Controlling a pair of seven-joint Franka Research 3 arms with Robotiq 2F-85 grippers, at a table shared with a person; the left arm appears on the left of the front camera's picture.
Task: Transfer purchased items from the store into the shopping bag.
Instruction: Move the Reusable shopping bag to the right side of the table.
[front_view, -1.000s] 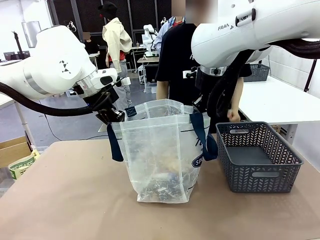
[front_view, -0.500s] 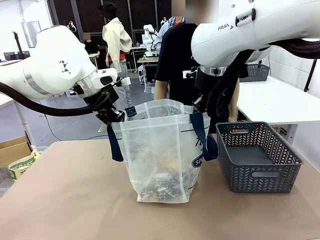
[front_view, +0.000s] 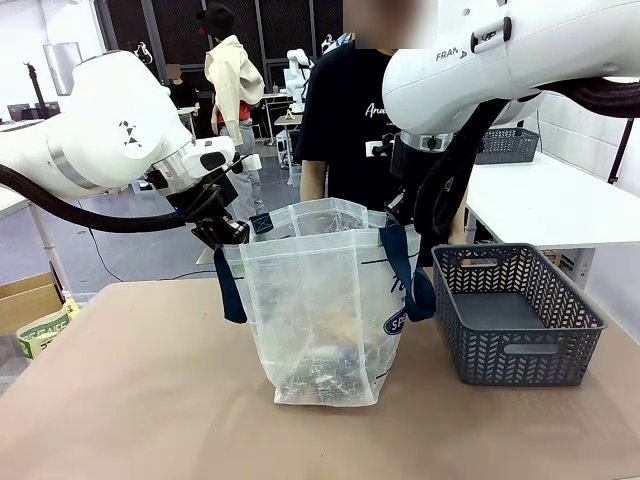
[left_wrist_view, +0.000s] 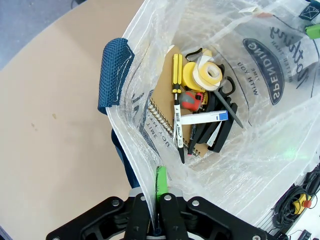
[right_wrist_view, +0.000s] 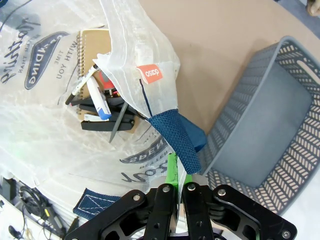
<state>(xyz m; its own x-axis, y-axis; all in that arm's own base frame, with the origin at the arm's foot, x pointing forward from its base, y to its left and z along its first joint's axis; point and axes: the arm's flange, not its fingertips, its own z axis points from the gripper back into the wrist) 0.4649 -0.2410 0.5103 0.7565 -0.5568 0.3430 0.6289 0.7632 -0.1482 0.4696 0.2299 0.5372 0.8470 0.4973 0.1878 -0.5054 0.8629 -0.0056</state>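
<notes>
Pinching the shopping bag (front_view: 310, 300) rim, left end effector (left_wrist_view: 158, 192) and right end effector (right_wrist_view: 178, 176) fully closed; purchased items (front_view: 325, 348) dim inside.

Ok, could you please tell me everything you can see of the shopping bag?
The shopping bag is a tall tote of translucent whitish plastic with navy woven strap handles and navy print on its side. It stands upright on the tan table, its mouth open: the left tool is shut on one rim edge, the right tool on the opposite one. At its bottom lie the purchased items, among them a spiral notebook, pens and tape. A grey basket stands beside it.
</notes>
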